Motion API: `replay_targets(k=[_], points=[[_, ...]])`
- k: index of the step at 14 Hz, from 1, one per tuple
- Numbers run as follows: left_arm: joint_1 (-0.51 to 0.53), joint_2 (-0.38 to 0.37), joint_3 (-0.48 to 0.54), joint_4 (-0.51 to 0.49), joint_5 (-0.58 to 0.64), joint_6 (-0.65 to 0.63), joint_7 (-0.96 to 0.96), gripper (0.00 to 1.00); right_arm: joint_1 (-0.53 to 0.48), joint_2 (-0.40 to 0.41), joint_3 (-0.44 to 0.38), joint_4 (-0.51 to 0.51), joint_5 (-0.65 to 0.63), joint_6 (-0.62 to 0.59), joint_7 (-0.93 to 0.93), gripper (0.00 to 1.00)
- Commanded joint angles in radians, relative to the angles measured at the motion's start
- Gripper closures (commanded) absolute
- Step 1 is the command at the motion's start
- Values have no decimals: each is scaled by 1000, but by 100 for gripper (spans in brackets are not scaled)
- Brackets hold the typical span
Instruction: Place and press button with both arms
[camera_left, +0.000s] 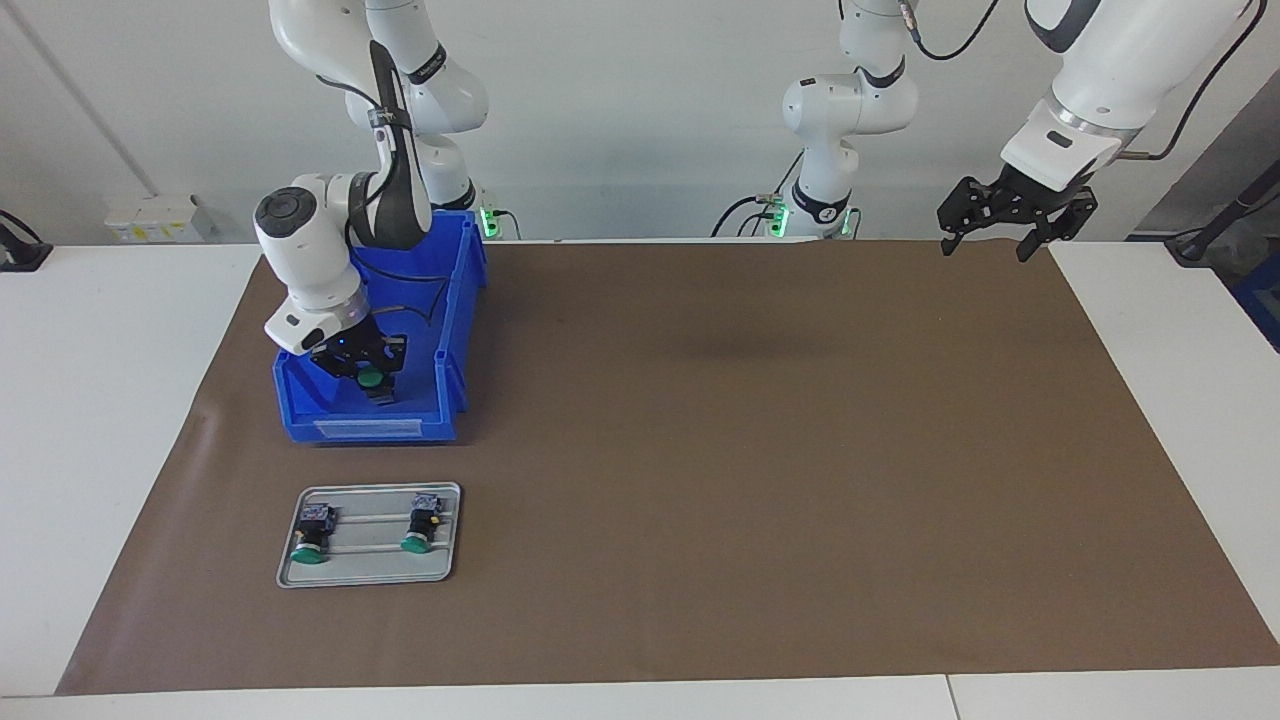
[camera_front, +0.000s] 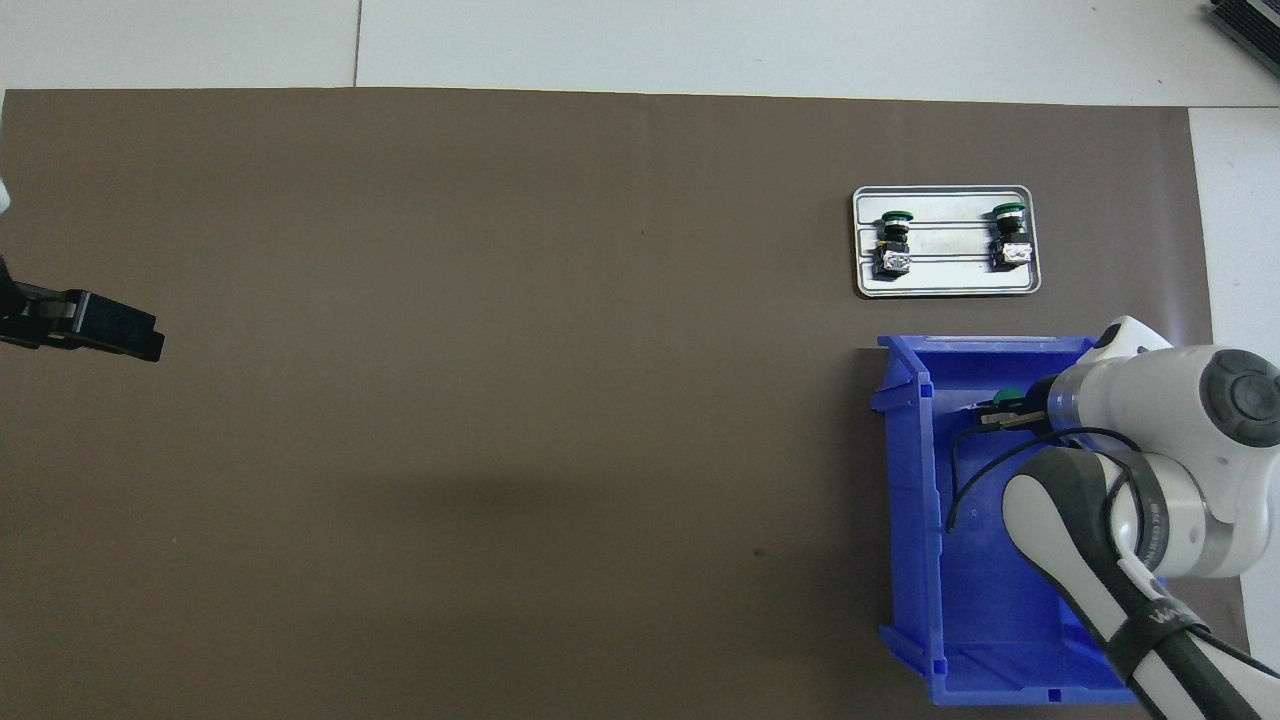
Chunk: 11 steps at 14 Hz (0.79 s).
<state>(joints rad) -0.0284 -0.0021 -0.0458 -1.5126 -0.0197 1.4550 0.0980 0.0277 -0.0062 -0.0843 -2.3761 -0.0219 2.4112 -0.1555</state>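
Nearest the facing camera we see a grey metal tray (camera_left: 368, 573) lying on the brown mat (camera_left: 760, 450), and we take this tray as our landmark. On the tray rest two buttons, one (camera_left: 313, 537) toward the right arm's end and the other (camera_left: 421, 524) beside it, each lying on its side with its green cap pointing away from the robots and its bluish-grey block toward them. They lie apart from each other along the tray's ridges.

Just nearer to the robots than the tray stands a blue bin (camera_left: 440, 400), its open front wall close to the tray but not touching it. We see the right gripper (camera_left: 368, 375) lowered inside this bin, at the part of the bin closest to the tray. Its fingers are closed around the button (camera_left: 371, 378), whose green cap shows between them; in the overhead view the same cap (camera_front: 1008, 396) peeks out just ahead of the white wrist. We cannot tell whether the button is lifted off the bin's floor or resting on it.

Well away from the tray, over the mat's side at the left arm's end and about midway along it, the left gripper (camera_left: 985, 238) hangs in the air. Its fingers stand wide apart and hold nothing. This arm waits.
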Motion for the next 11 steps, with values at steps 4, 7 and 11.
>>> replay_targets(k=[4,7,11], points=[[12,-33,-6,-35,7,-22,0,0,-23,-18,17,8,14,-3,25,0],[27,-30,-6,-34,9,10,9,0,-23,-78,15,102,14,-162,33,0],[31,-12,-8,3,6,31,11,0,-22,-92,15,299,14,-377,57,0]])
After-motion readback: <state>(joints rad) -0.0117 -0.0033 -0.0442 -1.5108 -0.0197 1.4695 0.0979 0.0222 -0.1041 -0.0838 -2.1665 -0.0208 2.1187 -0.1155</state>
